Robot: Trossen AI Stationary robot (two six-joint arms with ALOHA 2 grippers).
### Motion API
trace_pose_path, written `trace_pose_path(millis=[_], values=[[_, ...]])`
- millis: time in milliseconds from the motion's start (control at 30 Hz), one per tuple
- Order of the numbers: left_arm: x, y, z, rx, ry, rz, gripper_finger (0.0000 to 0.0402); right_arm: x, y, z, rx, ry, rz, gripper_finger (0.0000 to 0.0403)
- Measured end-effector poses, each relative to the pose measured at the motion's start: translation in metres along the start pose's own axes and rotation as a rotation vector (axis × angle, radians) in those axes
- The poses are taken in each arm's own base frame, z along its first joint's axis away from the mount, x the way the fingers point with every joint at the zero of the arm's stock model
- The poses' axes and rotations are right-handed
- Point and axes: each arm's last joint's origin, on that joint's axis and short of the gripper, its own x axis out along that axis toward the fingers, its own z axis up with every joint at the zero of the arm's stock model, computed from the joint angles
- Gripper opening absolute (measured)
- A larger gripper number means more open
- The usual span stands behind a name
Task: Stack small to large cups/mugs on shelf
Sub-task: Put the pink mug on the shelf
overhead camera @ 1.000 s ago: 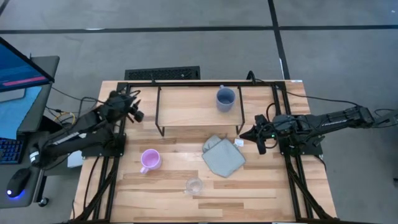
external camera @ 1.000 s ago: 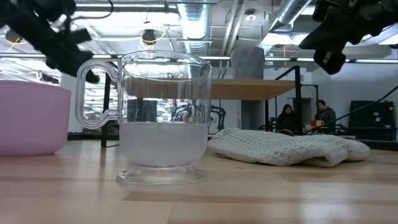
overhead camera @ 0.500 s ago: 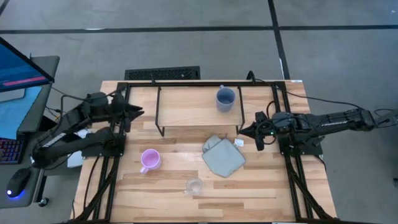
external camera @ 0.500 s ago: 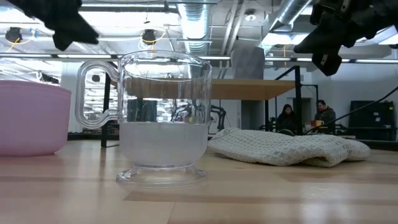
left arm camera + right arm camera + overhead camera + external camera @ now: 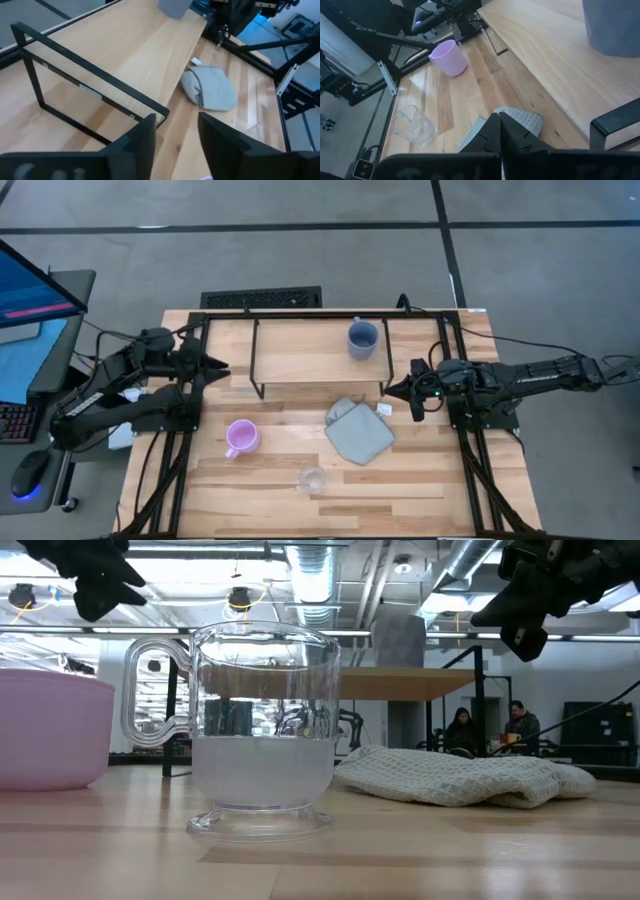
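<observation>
A wooden slatted worktop [image 5: 270, 480] seen from above, with a dark robot arm at each side. Along its far edge stands the shelf [image 5: 300, 350] — a narrow light wooden board on thin black wire legs. The blue-grey mug [image 5: 362, 338] stands upright on the shelf, toward its right end. The pink-lilac mug [image 5: 241, 437] sits on the worktop in front of the shelf, left of centre, well apart from it. The tiny clear glass cup [image 5: 312, 477] stands nearer the front edge, between the pink-lilac mug and a crumpled grey-green cloth [image 5: 358, 430] that lies just in front of the shelf's right end.

The left pincer [image 5: 216, 367] hovers at the shelf's left end, released, its two dark fingers [image 5: 145, 137] parted with nothing between them. The right pincer [image 5: 392, 392] hovers at the shelf's right end, just beside the cloth — clenched on nothing, its fingers pressed together.

From table height the clear glass cup [image 5: 262, 730] fills the foreground, handle to the left, with two people seated far off in the room behind.
</observation>
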Motion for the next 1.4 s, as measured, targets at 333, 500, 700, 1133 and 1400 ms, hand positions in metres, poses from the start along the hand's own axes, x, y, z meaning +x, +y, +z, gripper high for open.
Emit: trace_pose_path(millis=[333, 500, 700, 1133, 1400], values=[[0.005, 0.000, 0.001, -0.111, 0.033, -0.032, 0.0251, 0.000, 0.000, 0.000, 0.000, 0.000, 0.000, 0.0012], [0.005, -0.001, 0.003, -0.142, 0.020, -0.046, 0.0256, 0.000, 0.000, 0.000, 0.000, 0.000, 0.000, 0.0013], [0.005, -0.002, 0.003, -0.171, 0.044, -0.106, 0.0256, 0.000, 0.000, 0.000, 0.000, 0.000, 0.000, 0.0013], [0.007, -0.009, 0.000, -0.055, 0.070, -0.135, 0.0256, 0.000, 0.000, 0.000, 0.053, -0.001, 0.000, 0.0013], [0.009, -0.016, -0.002, 0.008, 0.102, -0.182, 0.0256, 0.000, 0.000, 0.000, 0.080, -0.001, 0.000, 0.0012]])
